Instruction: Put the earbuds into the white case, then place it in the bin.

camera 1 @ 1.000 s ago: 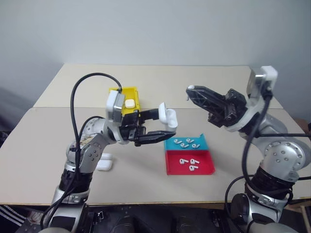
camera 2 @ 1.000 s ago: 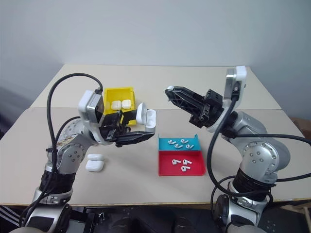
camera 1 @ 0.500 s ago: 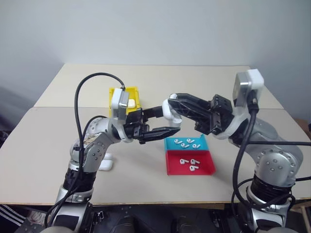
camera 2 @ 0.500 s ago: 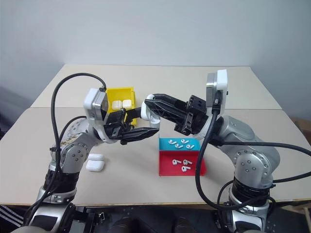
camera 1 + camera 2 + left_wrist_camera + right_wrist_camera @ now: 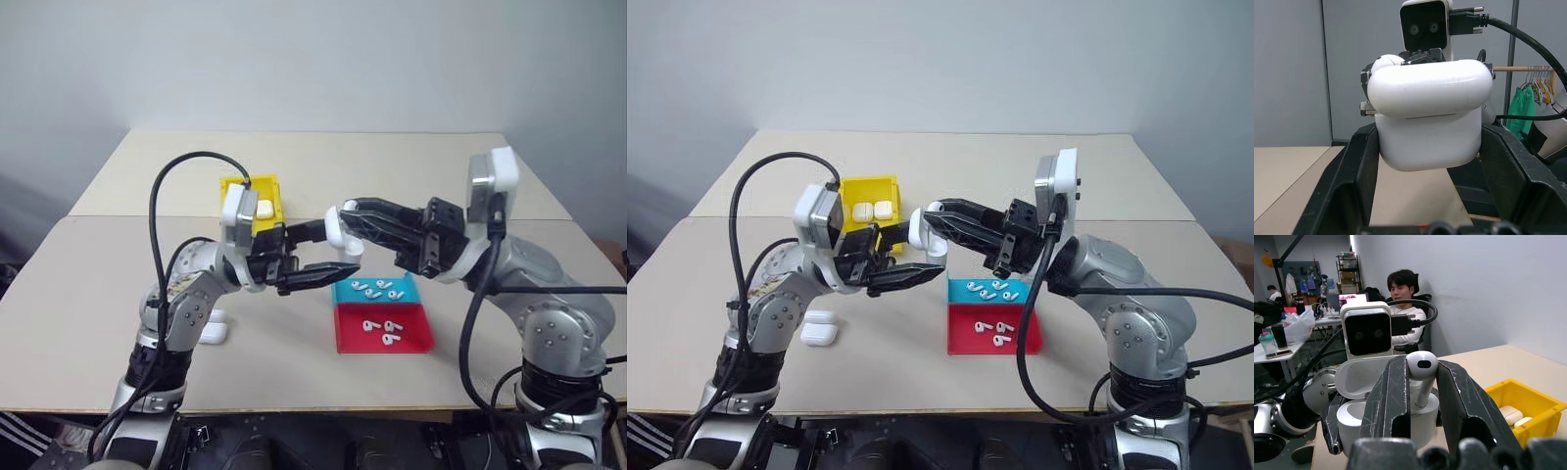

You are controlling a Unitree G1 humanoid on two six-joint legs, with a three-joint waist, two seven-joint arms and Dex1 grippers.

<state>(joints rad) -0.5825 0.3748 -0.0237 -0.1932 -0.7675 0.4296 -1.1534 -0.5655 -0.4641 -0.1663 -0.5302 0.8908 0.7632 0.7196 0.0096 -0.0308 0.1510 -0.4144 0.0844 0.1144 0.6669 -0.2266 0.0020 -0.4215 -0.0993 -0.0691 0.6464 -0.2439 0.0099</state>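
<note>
1. The table [image 5: 118, 284] carries everything I am not holding. I have both arms raised above its middle so the two hands meet in the air, clear of the trays below.
2. The bin [image 5: 854, 188] sits behind my left arm with two white cases already in it. It is the drop spot later, and for now it is out of the way.
3. The red tray [image 5: 416, 338] and the teal tray [image 5: 404, 283] lie side by side under my right arm, each with loose earbuds. They are no obstacle, since the work is above them.
4. My left hand [image 5: 1427, 161] clamps the white case [image 5: 1427, 132] between its spread fingers, lid swung open (so the wells face the other hand).
5. One spare case rests open on the table beside my left arm, untouched.
6. My right hand [image 5: 1422, 396] pinches one earbud [image 5: 1421, 369] by the head, stem down, right at the open case. I judge the insertion is in hand, and the raised lid is the thing I must not knock.
</note>
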